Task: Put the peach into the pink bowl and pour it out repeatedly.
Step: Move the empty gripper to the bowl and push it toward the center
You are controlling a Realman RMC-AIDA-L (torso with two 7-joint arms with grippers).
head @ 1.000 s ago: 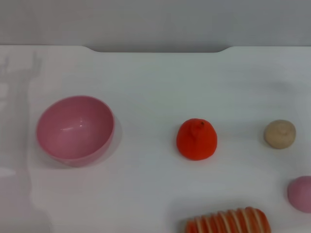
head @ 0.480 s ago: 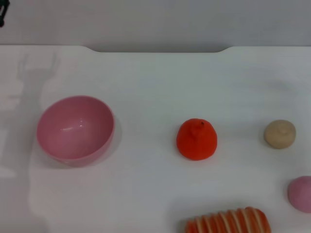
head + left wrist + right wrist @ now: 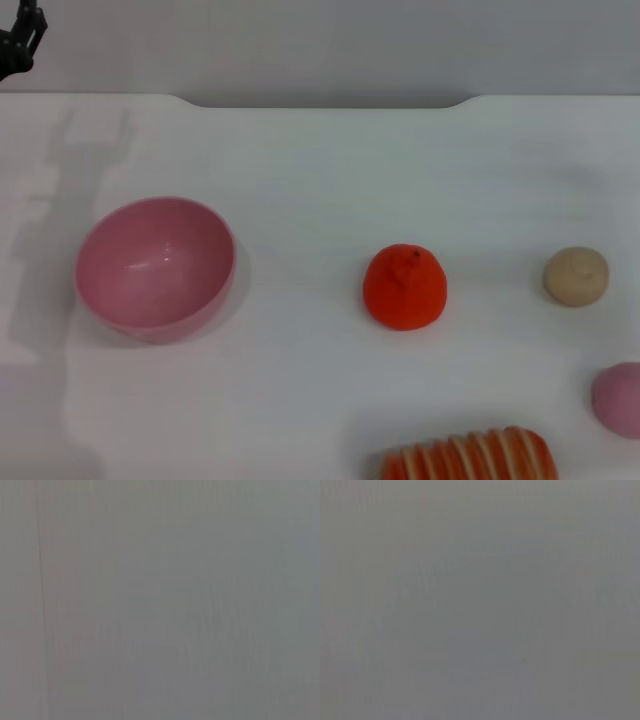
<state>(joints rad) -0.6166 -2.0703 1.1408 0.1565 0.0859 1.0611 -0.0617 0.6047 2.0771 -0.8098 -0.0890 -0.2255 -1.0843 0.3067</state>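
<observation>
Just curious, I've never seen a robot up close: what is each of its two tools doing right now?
Left tool: only partly visible at the far left corner above the table, holding nothing; open.
Right tool: not visible.

pink bowl, orange-red fruit, white table

Only a small part of the left gripper visible, at the head view's far upper left corner: black, angular, with thin dark prongs and linkage pieces. Too small for screws, cables or markings. Nothing of either arm in both wrist views.
</observation>
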